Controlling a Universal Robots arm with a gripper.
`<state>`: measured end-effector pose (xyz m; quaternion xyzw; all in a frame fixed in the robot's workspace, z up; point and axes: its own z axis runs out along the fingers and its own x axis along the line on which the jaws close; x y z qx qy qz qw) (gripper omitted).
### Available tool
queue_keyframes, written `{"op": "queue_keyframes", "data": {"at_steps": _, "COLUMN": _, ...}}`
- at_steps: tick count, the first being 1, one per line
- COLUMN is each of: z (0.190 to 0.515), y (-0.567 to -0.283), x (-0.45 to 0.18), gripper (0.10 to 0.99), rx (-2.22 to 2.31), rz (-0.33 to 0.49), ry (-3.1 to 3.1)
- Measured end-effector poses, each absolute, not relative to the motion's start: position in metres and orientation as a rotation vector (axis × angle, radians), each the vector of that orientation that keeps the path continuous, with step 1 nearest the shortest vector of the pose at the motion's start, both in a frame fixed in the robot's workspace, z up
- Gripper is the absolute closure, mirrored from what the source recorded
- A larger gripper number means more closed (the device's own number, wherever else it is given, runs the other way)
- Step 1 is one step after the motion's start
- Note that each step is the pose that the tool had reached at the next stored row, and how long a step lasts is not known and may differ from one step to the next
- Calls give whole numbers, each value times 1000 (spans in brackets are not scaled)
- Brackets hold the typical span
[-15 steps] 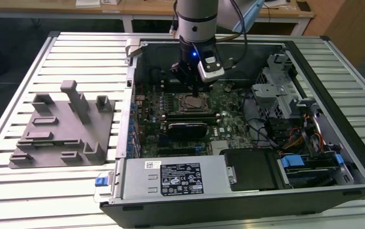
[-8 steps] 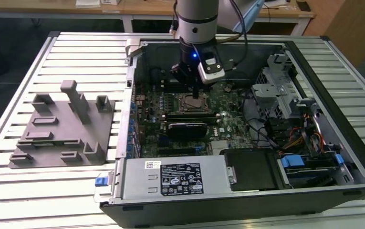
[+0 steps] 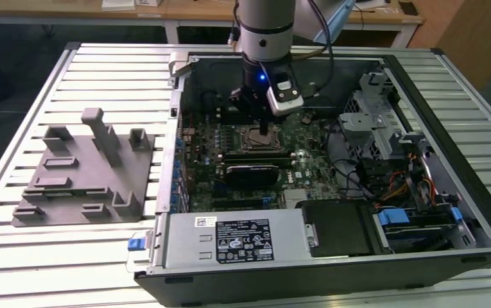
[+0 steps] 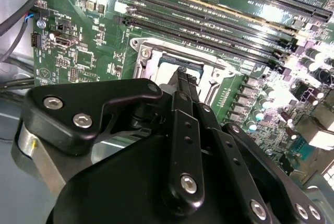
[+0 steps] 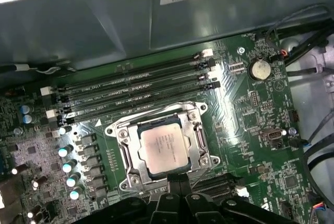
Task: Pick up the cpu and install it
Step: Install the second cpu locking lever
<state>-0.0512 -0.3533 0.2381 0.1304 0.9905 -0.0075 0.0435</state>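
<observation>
First wrist view: cpu (image 5: 164, 150) in socket (image 5: 163, 148), gripper (image 5: 177, 183) tips in view, grip state unclear.

— What carries everything?
— A table (image 3: 22, 212) of pale metal slats running lengthwise, seen in the exterior view.
— And what lies directly on it?
— Two things. An open computer case (image 3: 450, 256) with a black frame covers the middle and the exterior view's right. A grey plastic block (image 3: 74, 192) with upright tabs lies flat toward the exterior view's left.
— Do they touch?
— The block sits just beside the case; whether they touch I cannot tell
</observation>
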Motion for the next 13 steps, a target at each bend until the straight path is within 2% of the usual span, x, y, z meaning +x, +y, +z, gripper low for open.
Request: {"op": "queue_keyframes", "data": {"at_steps": 13, "z": 238, "y": -361, "x": -51, "gripper": 980, "rx": 399, "rz": -23, "ry": 3028}}
